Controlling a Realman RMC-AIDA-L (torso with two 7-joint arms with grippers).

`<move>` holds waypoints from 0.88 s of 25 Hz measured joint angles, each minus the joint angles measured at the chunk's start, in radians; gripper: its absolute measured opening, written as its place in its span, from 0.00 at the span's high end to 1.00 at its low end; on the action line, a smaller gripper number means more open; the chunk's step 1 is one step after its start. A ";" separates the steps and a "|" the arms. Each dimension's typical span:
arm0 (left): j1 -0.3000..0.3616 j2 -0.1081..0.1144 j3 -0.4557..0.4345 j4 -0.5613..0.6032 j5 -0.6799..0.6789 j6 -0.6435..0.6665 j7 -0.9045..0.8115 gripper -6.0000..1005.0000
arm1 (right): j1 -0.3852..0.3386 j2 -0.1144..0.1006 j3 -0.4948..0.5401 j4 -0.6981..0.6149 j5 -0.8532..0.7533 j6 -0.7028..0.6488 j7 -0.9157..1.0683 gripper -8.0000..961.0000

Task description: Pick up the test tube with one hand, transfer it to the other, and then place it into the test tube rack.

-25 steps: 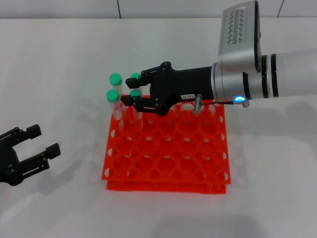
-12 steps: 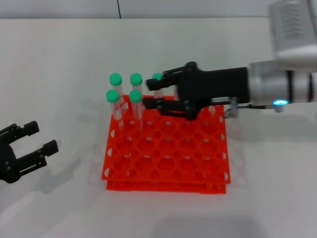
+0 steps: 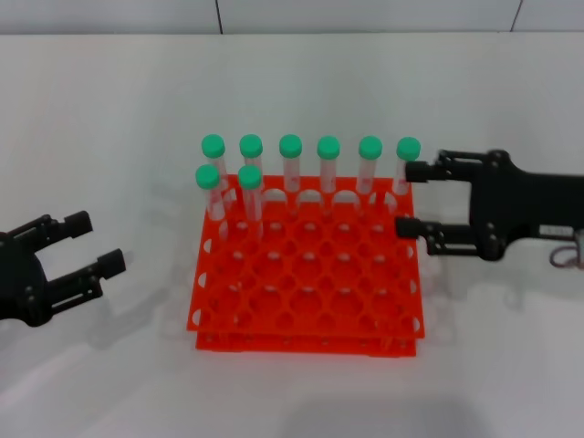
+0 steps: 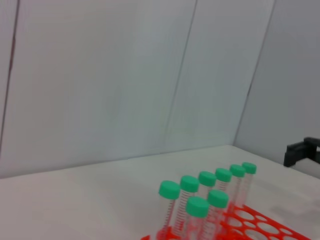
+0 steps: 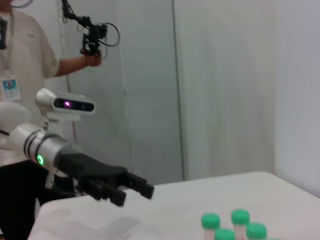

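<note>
Both claws, left and right, spread empty; eight test tubes in one rack.

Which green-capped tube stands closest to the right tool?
The test tube at the right end of the rack's back row; the right tool sits open just beside it.

Bright, even light; soft shadows

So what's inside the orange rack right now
Eight green-capped test tubes stand upright in the test tube rack: six along its far row, two in the next row at the robot's left. The other holes look empty. Both grippers are open and away from it.
</note>
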 joint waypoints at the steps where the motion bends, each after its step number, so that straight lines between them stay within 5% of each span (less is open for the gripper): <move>1: -0.004 0.000 0.000 0.000 0.006 0.005 0.000 0.26 | -0.010 -0.001 0.005 0.012 0.000 0.000 -0.010 0.35; 11: -0.084 0.021 -0.001 -0.002 0.120 0.098 -0.095 0.26 | -0.028 -0.019 0.020 0.130 -0.044 -0.016 -0.038 0.15; 22: -0.095 0.031 -0.003 0.005 0.142 0.114 -0.117 0.26 | -0.028 -0.023 0.025 0.142 -0.109 -0.025 -0.038 0.09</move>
